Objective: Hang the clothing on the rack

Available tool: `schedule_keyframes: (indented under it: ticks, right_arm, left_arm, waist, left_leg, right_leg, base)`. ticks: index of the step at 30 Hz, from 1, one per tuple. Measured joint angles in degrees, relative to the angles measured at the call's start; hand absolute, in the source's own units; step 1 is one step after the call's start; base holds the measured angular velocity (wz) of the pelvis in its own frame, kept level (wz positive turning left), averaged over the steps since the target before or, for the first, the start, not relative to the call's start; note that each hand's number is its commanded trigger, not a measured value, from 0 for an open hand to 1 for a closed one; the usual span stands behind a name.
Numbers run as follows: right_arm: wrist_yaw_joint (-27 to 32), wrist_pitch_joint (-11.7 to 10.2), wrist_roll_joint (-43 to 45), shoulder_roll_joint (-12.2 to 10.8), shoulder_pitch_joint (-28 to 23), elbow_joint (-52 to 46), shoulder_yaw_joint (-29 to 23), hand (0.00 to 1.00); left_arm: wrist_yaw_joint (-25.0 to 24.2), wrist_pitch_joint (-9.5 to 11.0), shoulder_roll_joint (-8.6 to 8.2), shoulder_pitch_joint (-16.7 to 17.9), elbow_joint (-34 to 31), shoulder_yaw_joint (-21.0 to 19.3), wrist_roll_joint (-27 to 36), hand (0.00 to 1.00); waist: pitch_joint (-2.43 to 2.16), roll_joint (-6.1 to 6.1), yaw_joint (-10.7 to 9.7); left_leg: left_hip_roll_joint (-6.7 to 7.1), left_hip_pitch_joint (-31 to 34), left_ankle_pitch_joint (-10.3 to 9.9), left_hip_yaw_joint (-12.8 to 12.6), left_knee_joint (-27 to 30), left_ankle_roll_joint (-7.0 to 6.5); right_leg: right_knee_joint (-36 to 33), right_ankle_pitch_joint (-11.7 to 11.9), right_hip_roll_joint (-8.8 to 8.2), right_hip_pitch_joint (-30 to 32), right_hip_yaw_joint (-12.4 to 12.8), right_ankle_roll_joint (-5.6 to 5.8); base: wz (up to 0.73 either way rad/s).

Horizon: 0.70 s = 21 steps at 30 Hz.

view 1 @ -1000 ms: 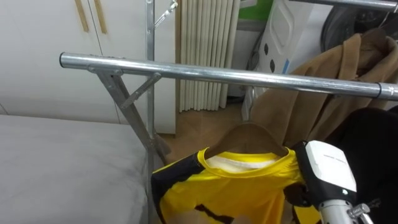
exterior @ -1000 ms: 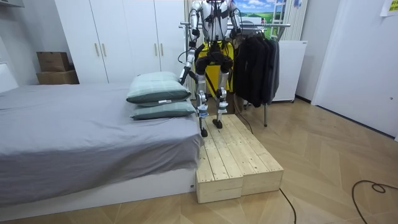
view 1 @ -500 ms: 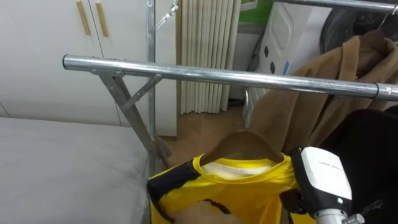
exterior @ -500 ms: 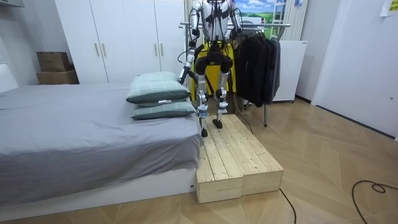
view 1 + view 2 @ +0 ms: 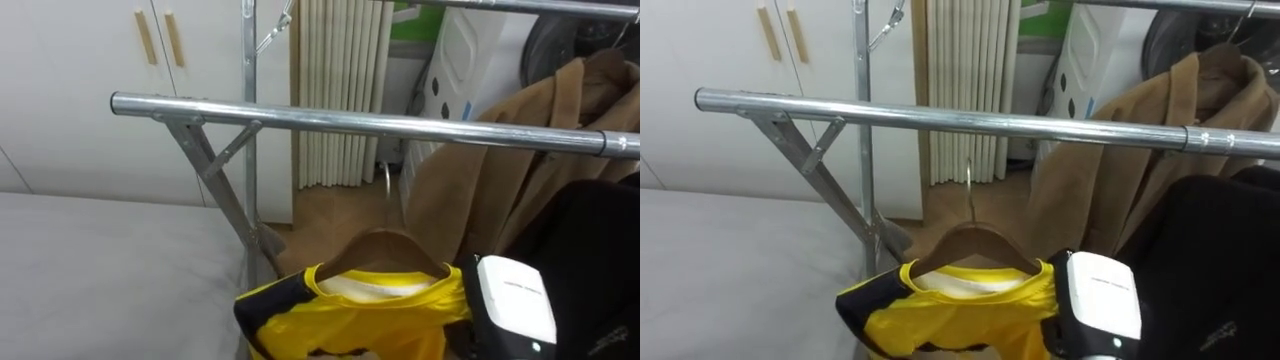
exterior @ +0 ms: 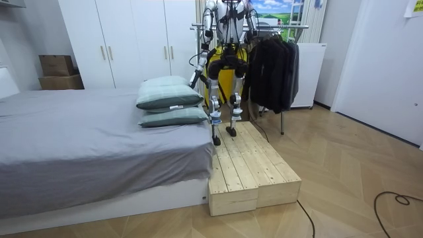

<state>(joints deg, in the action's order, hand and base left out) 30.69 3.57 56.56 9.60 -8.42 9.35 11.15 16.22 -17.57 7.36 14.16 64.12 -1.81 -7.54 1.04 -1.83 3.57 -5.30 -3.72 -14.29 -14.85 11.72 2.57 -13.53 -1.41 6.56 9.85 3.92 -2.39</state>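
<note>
Bedroom with grey bed point(image 6: 79, 145) and white wardrobe point(image 6: 125, 39)
Two pillows point(image 6: 168, 100) lie on the bed; a wooden platform point(image 6: 251, 173) stands beside it.

Yellow shirt point(image 5: 385, 308) on hanger point(image 5: 386, 247) below rail point(image 5: 350, 122)

Across your upper frame: rail point(image 5: 380, 124), bare metal, glossy. Lower centre: hanger point(image 5: 385, 246), smooth brown wood, metal hook; shirt point(image 5: 370, 305), yellow cloth, slight sheen. Right: coat point(image 5: 480, 170), tan matt cloth. Lower left: bed sheet point(image 5: 100, 270), grey matt cloth.
</note>
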Motion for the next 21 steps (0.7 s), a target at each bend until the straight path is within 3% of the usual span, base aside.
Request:
schedule_keyframes:
  ticks: [11,21]
  right_arm:
    - [8.03,-2.0,0.0,0.35,-1.42,2.08,-0.01,1.0]
    - [9.33,-2.85,0.02,2.19,-1.21,-3.63,0.61,1.0]
  left_arm:
    - [0.0,0.01,0.0,0.0,-0.04,0.27,0.0,0.0]
    - [-0.11,0.04,0.16,-0.03,-0.27,0.39,0.0,0.0]
  waist:
    - [0.01,0.41,0.0]
    - [0.0,0.39,0.01]
  left_leg:
    - [0.0,-0.13,0.01,0.09,0.0,0.04]
    - [-0.01,-0.57,0.05,0.09,-0.07,0.12]
  right_leg:
    - [-0.01,0.0,0.29,0.01,0.45,-0.01]
    - [-0.11,0.15,0.54,-0.23,0.78,-0.25]
  base:
    - [-0.01]
    - [-0.01]
